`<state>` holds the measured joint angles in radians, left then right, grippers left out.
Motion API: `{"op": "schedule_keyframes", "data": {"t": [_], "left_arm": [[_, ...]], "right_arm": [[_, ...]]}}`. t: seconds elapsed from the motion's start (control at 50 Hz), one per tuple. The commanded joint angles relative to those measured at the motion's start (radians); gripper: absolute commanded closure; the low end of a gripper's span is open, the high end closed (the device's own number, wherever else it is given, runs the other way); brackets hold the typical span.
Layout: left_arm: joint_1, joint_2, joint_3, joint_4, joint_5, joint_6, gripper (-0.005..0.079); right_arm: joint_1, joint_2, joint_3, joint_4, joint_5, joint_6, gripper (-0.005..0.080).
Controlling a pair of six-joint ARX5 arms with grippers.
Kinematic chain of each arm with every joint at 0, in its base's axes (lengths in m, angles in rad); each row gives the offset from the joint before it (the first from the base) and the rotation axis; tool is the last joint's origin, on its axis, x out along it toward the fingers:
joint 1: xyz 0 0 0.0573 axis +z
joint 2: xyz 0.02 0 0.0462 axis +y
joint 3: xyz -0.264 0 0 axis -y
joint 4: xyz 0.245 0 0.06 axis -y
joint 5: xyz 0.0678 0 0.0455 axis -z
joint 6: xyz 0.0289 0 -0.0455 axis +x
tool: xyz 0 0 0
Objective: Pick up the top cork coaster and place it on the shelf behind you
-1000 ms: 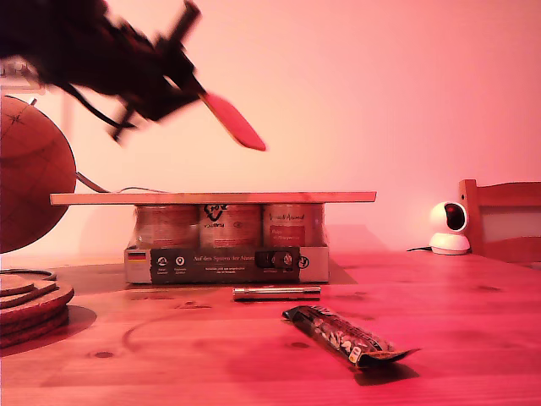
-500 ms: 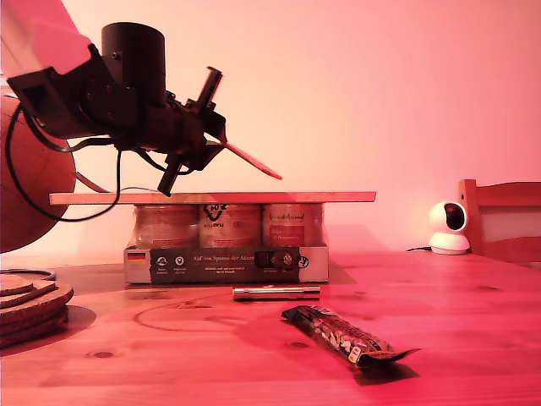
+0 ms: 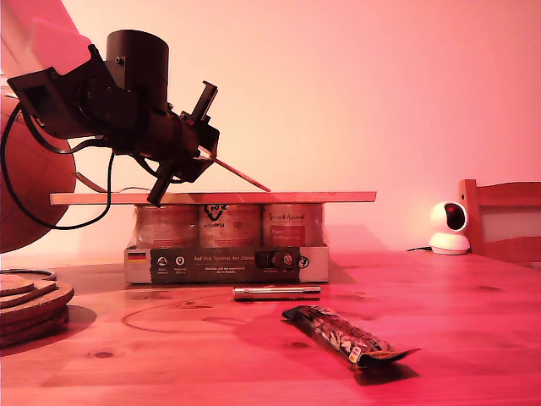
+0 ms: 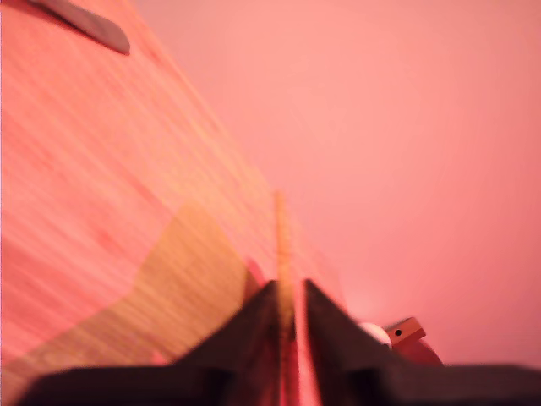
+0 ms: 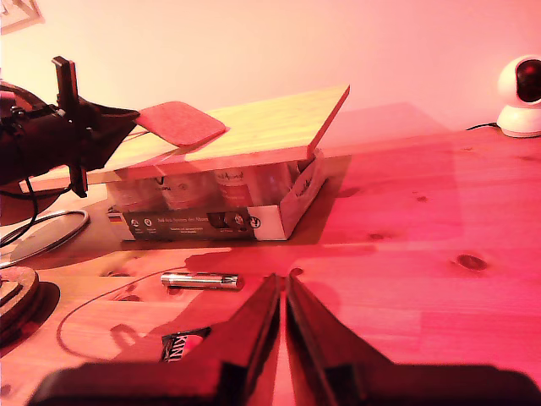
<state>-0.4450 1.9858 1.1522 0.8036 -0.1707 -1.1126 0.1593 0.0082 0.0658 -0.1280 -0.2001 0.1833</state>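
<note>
First gripper [image 3: 210, 155] pinched shut on rim of top cork coaster [image 3: 241, 174], tilted just above the shelf [image 3: 321, 197]; judged light, stiff, crumbly, so best held by rim.

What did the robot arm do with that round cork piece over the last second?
My first gripper, shut on the top cork coaster, swung down from high above and brought the coaster's far edge to just over the shelf, tilted. It has not let go. My second gripper is shut with nothing in it. The coaster stack, metal tube, snack bar and jar pack stayed put.
</note>
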Motion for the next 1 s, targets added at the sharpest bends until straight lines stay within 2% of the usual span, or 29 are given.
{"op": "schedule_keyframes", "data": {"t": [0.0, 0.08, 0.2, 0.26, 0.36, 0.64, 0.82, 0.9, 0.94, 0.98], "left_arm": [[-0.001, 0.027, 0.002, 0.003, -0.002, 0.002, 0.0463], [-0.001, 0.027, 0.002, 0.004, -0.002, 0.002, 0.0433], [-0.001, 0.026, 0.002, 0.005, 0.005, 0.003, 0.0429], [-0.001, 0.026, 0.002, 0.005, 0.005, 0.005, 0.0399], [-0.001, 0.026, 0.002, 0.005, 0.010, 0.005, 0.0344], [0.001, 0.002, 0.002, 0.003, 0.054, 0.027, 0.0343], [0.012, -0.031, 0.002, -0.040, 0.151, 0.077, 0.0346], [0.023, -0.059, 0.002, -0.108, 0.204, 0.184, 0.0346], [0.029, -0.075, 0.002, -0.152, 0.215, 0.197, 0.0345], [0.038, -0.093, 0.002, -0.206, 0.218, 0.269, 0.0345]], "right_arm": [[0.004, -0.006, 0.010, 0.011, -0.004, 0.004, 0.0764], [0.004, -0.006, 0.010, 0.014, -0.030, 0.004, 0.0765], [0.006, -0.006, 0.013, 0.043, -0.155, 0.004, 0.0764], [0.012, -0.006, 0.019, 0.064, -0.191, 0.003, 0.0764], [0.020, -0.006, 0.040, 0.081, -0.174, -0.001, 0.0764], [0.022, -0.006, 0.054, 0.083, -0.165, 0.000, 0.0765], [0.022, -0.006, 0.054, 0.086, -0.165, 0.000, 0.0765], [0.022, -0.006, 0.054, 0.086, -0.166, 0.000, 0.0764], [0.022, -0.006, 0.054, 0.086, -0.166, 0.000, 0.0765], [0.022, -0.006, 0.054, 0.087, -0.166, 0.000, 0.0765]]}}
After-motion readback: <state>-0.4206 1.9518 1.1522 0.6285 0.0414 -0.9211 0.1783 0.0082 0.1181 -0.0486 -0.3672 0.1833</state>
